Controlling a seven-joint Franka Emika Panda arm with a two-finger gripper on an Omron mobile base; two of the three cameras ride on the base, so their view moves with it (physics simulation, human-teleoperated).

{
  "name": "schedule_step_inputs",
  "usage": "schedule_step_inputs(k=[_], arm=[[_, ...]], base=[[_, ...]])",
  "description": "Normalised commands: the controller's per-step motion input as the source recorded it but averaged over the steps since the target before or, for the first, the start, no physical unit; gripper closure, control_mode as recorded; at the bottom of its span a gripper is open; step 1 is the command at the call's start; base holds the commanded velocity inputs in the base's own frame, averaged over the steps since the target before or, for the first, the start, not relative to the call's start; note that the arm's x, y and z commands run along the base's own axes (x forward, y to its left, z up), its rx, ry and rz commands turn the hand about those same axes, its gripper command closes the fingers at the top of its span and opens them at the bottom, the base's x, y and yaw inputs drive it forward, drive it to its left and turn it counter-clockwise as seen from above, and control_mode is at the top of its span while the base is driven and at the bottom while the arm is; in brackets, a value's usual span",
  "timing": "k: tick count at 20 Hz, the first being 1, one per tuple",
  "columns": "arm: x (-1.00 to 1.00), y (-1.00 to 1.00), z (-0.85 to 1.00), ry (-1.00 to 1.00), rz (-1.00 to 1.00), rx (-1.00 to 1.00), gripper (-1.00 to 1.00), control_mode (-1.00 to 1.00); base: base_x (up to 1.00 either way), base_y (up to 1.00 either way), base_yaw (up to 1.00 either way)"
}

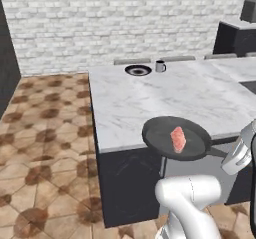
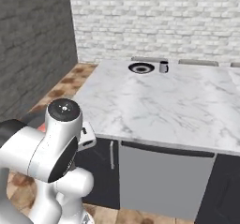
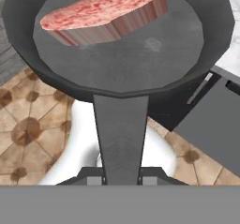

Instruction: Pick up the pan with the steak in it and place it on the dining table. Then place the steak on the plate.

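The dark round pan [image 1: 162,135] hangs in the air at the near edge of the dining table [image 1: 165,95], its long handle [image 3: 121,129] pointing right. My gripper [image 1: 224,154] is shut on the end of that handle; in the hand view the gripper [image 3: 121,180] clamps it at the bottom. The pinkish-red steak [image 1: 178,139] lies in the pan [image 3: 140,63], towards the side away from the handle, where the steak [image 3: 105,12] shows pale marbling. The black-rimmed plate [image 1: 138,70] sits at the table's far edge, well beyond the pan. From the right base the plate [image 2: 141,68] shows on the dining table [image 2: 164,103].
A small dark mug [image 1: 160,66] stands just right of the plate, also the mug [image 2: 163,67]. Grey stool tops [image 1: 132,61] line the table's far side. Below the pan are the dark cabinet front [image 3: 211,120] and brown tiled floor [image 1: 45,148]. A brick wall [image 1: 125,18] closes the back.
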Motion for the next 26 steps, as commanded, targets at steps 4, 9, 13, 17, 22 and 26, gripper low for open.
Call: schedule_step_inputs(k=[4, 9, 13, 17, 22, 26], arm=[[0.00, 0.00, 0.00, 0.00, 0.00, 0.00, 1.00, 1.00], [0.00, 0.00, 0.00, 0.00, 0.00, 0.00, 1.00, 1.00], [0.00, 0.00, 0.00, 0.00, 0.00, 0.00, 1.00, 1.00], [0.00, 0.00, 0.00, 0.00, 0.00, 0.00, 1.00, 1.00], [0.00, 0.00, 0.00, 0.00, 0.00, 0.00, 1.00, 1.00], [0.00, 0.00, 0.00, 0.00, 0.00, 0.00, 1.00, 1.00]], base=[[0.03, 1.00, -0.04], [0.03, 1.00, -0.04], [0.03, 1.00, -0.04], [0.04, 0.99, -0.04], [0.54, 0.68, -0.09], [0.96, 0.42, -0.18]])
